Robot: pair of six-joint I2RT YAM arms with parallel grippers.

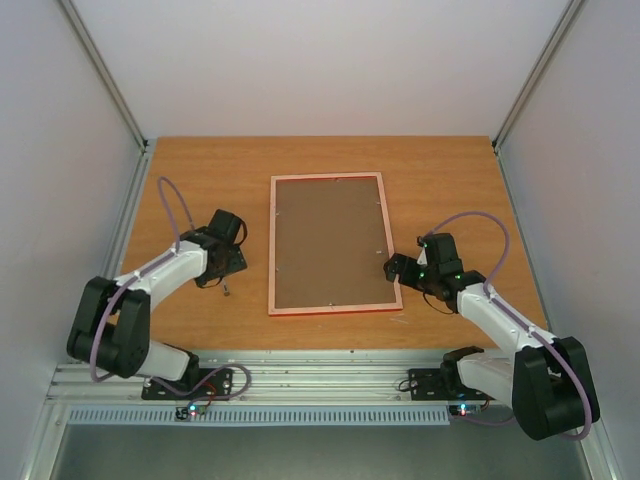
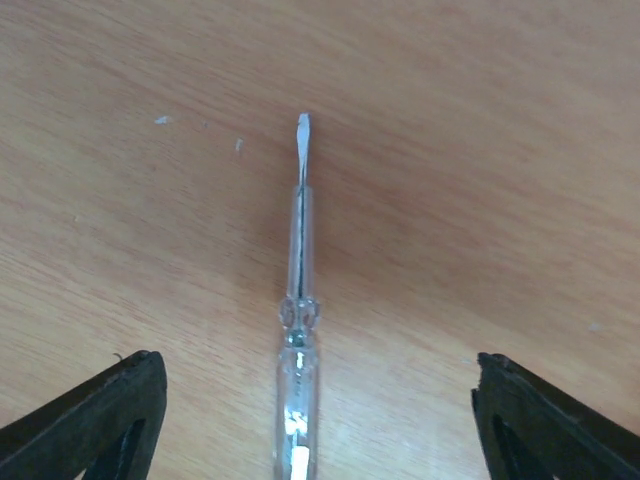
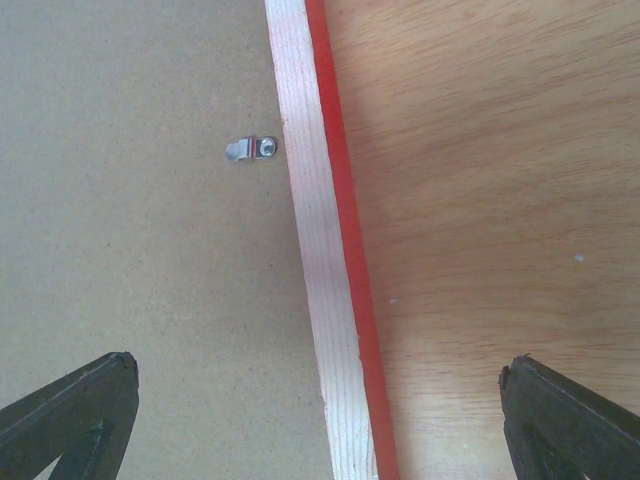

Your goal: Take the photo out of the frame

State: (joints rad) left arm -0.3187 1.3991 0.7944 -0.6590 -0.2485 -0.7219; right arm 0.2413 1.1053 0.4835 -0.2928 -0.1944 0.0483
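Nearest us, the left gripper (image 2: 317,360) hangs low over the table (image 1: 450,180) with its jaws spread wide and nothing in them. A small clear-handled screwdriver (image 2: 302,200) lies flat between the fingers, touching neither, so we judge the arm is lined up to pick it up as a prying tool. Across from it, the right gripper (image 3: 318,365) is just as wide and empty, straddling the right rail of the frame (image 1: 384,240) near its lower corner (a handy spot for pinning it down). The frame lies face down with its brown backing board (image 1: 328,245) up. A little metal clip (image 3: 252,149) just inside that rail seems to hold the board in. We cannot see the photo; we take it to be under the board, inside the frame. Open tabletop lies on both sides of the frame and beyond its far edge, giving room to lift the board away.
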